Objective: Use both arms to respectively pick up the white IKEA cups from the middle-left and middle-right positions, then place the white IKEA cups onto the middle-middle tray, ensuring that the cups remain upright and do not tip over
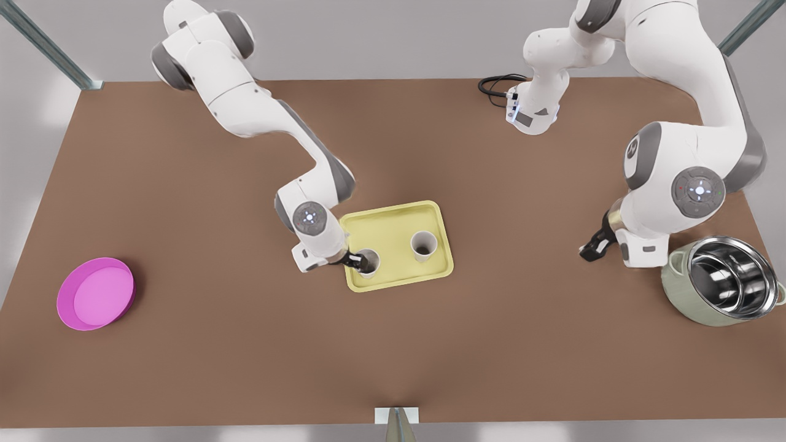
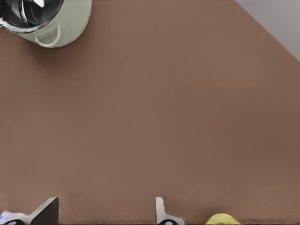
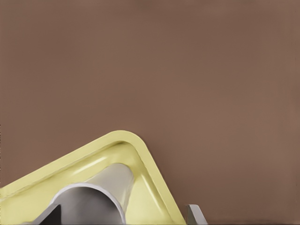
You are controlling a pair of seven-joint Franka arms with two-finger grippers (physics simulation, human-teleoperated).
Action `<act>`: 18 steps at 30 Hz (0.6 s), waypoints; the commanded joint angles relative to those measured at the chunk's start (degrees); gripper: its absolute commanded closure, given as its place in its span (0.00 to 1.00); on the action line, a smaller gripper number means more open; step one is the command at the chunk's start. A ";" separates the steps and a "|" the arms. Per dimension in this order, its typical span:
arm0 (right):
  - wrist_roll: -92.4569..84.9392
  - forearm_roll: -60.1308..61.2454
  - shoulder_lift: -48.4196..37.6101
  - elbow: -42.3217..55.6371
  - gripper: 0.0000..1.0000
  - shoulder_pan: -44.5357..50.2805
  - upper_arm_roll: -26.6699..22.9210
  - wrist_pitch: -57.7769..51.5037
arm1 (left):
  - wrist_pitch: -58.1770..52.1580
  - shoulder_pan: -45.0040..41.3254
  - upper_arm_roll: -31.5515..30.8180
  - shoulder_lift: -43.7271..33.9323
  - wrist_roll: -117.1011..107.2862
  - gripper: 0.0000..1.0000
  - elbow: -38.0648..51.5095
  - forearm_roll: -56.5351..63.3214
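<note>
Right wrist view: your right pincer [image 3: 122,218] stands with its fingers [image 3: 196,214] apart on either side of a white cup [image 3: 96,201]. One finger is at the cup's wall and the other is clear of it, so nothing is clamped. The cup sits upright in a rounded corner of the pale yellow tray [image 3: 154,187], close to the raised rim.

In the front view you see this right pincer [image 1: 360,261] at the tray's corner nearest the front view's left. Its arm reaches down from the far edge of the bench [image 1: 245,356], the elbow is bent sharply, and the wrist is turned sideways toward that cup [image 1: 371,264]. A second white cup [image 1: 423,245] stands upright farther in on the tray [image 1: 393,227], well apart from the first and touched by no arm.

Your left pincer [image 1: 592,248] hangs high over bare bench at the front view's right, well away from the tray. Its arm is folded back on itself, with the wrist pointing toward the tray. In the left wrist view its fingers [image 2: 47,212] are wide apart and hold nothing. A sliver of the tray [image 2: 222,219] shows at the frame's edge.

The grey-green steel-lined pot [image 1: 724,279] sits just beside that arm's wrist. A pink round dish [image 1: 95,293] lies far off toward the front view's left.
</note>
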 commanded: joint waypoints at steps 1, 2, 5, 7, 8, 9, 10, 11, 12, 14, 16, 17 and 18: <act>-10.35 0.56 -1.21 0.41 0.00 -3.65 -0.01 -8.77 | -8.03 -1.06 2.43 -1.46 48.97 0.00 -1.85 -2.77; -18.97 0.56 -1.13 0.68 0.00 -7.17 -0.01 -10.18 | -7.94 -1.05 2.43 -0.93 49.05 0.00 -1.85 -5.23; -40.34 -0.06 0.54 0.15 0.00 -23.34 -0.98 -15.80 | -8.03 -1.23 2.43 -1.02 49.05 0.00 -1.76 -6.11; -39.82 -0.93 -0.33 1.64 0.00 -27.22 -4.05 -21.34 | -8.03 -1.58 2.08 -1.02 49.14 0.00 -1.85 -6.11; -41.92 -0.94 -1.65 4.27 0.00 -27.39 -4.85 -23.71 | -8.03 -1.32 2.08 -0.93 49.14 0.00 -1.94 -6.11; -45.79 -2.51 -2.44 7.96 0.00 -27.66 -4.85 -27.22 | -8.03 -1.32 2.08 -0.84 49.14 0.00 -1.94 -6.20; -46.06 -3.92 -6.39 10.26 0.00 -27.83 -4.85 -31.10 | -7.94 -1.05 2.17 -0.49 49.23 0.00 -1.94 -6.02; -46.06 -3.40 -12.18 8.86 0.00 -27.57 -4.84 -33.20 | -7.94 -0.70 2.17 -0.49 49.40 0.00 -1.94 -6.11; -46.15 -3.05 -18.59 6.57 0.00 -25.82 -7.21 -37.24 | -8.03 -0.70 2.17 -0.49 49.40 0.00 -2.02 -6.11; -50.01 -0.77 -25.82 3.32 0.00 -25.55 -8.45 -41.74 | -8.03 -0.35 2.17 -0.49 49.49 0.00 -2.11 -6.11; -49.49 2.05 -28.63 2.08 0.00 -24.40 -10.56 -43.84 | -8.20 -0.26 2.17 -0.49 49.58 0.00 -2.20 -6.11; -49.49 2.05 -29.16 2.08 0.00 -24.40 -10.47 -44.02 | -8.20 -0.18 2.17 -0.49 49.49 0.00 -2.20 -6.11; -49.49 2.05 -28.99 2.17 0.00 -24.40 -10.47 -44.28 | -8.11 -0.26 2.17 -0.49 49.49 0.00 -2.20 -6.11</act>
